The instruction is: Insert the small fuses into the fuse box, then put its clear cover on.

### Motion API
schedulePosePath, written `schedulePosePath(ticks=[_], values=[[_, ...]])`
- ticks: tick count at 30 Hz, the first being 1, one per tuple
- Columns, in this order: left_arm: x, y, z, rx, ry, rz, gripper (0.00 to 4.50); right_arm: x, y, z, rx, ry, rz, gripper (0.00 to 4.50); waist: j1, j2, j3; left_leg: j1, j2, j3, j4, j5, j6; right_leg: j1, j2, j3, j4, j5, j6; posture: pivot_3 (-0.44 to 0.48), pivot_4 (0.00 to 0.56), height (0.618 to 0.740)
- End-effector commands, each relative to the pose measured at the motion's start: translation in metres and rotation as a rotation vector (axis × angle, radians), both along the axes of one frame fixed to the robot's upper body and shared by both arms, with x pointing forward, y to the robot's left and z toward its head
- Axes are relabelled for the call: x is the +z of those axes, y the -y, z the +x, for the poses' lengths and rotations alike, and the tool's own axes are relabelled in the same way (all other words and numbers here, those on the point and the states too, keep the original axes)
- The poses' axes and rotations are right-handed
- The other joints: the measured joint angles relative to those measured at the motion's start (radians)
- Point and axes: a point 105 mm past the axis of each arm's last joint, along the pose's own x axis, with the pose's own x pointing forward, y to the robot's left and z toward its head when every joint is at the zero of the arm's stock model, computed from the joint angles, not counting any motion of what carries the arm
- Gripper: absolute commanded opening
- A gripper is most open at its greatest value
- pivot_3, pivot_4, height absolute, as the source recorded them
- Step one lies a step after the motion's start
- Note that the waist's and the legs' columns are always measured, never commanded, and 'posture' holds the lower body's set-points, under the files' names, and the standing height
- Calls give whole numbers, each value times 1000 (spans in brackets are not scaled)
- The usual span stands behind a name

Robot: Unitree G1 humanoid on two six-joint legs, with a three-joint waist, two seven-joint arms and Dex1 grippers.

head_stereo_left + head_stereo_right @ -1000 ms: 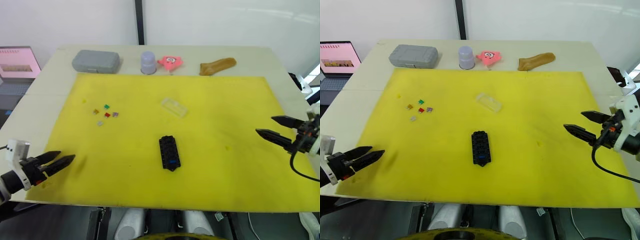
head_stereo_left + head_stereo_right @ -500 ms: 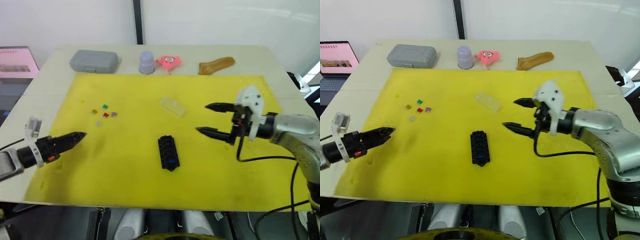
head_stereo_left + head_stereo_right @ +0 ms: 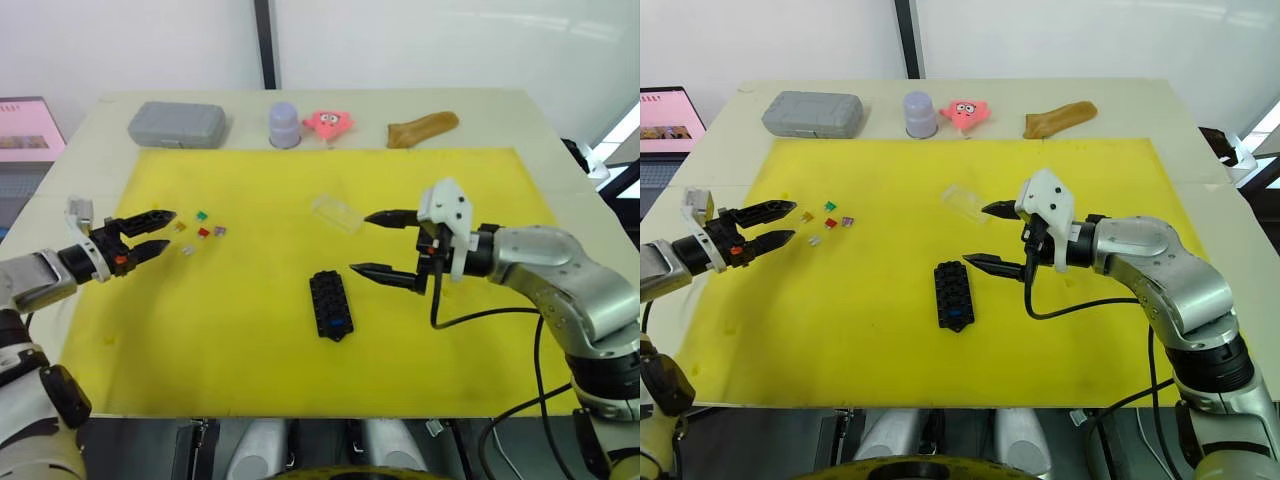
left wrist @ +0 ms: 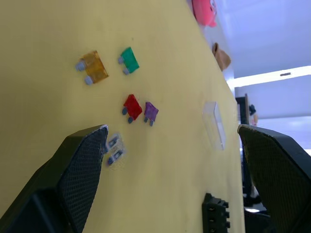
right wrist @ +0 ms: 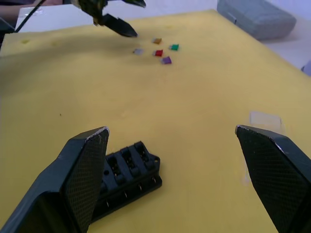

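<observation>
With jaws apart, the left gripper (image 3: 152,229) is nearing the small fuses (image 3: 202,227), and should be pinching one edgewise while the equally spread right gripper (image 3: 378,246), at three o'clock of the fuse box (image 3: 330,304), is hovering clear of it

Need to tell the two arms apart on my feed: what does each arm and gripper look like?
Both have two black pointed fingers. The right gripper has a white housing, a looping black cable and a silver-grey arm. The left gripper has a red-orange mark, a small white block and a grey forearm.

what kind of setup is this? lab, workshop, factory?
Probably a robot test bench in a lab or office: a plain table with a yellow mat, props lined up along the back like the grey case, and a laptop beside it.
</observation>
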Motion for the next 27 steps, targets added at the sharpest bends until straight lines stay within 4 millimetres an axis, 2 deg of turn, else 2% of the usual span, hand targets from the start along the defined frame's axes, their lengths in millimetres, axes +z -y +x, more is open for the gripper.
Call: schedulePosePath(ticks=[1,7,15,19,23,27], values=[[6,-7,5,26,30,-5,4500,7,-12,-5,69,40,-6,4410,-1,0,0,0,0,0,0,0,0,0,0,0,0,0,0,0,150,740],[-3,-10,8,42,37,-33,4500,8,-22,0,90,59,-23,4410,0,0,0,-1,0,0,0,0,0,-1,0,0,0,0,0,0,150,740],[-5,-9,12,23,107,-32,4500,9,-28,-13,158,51,-57,4410,2,0,0,-1,0,0,0,0,0,-1,0,0,0,0,0,0,150,740],[-4,-5,17,24,107,-87,4500,9,-26,-9,137,56,-61,4410,1,0,0,-1,0,0,0,0,0,-1,0,0,1,0,0,0,150,740],[-22,0,23,29,55,-27,4500,9,-24,-8,123,57,-63,4410,3,0,0,-1,0,0,0,0,0,-1,0,0,1,0,0,0,150,740],[-23,-4,24,46,51,-61,4500,9,-23,-11,111,55,-61,4410,4,0,0,-1,0,0,1,0,0,-1,0,0,1,0,0,0,150,740]])
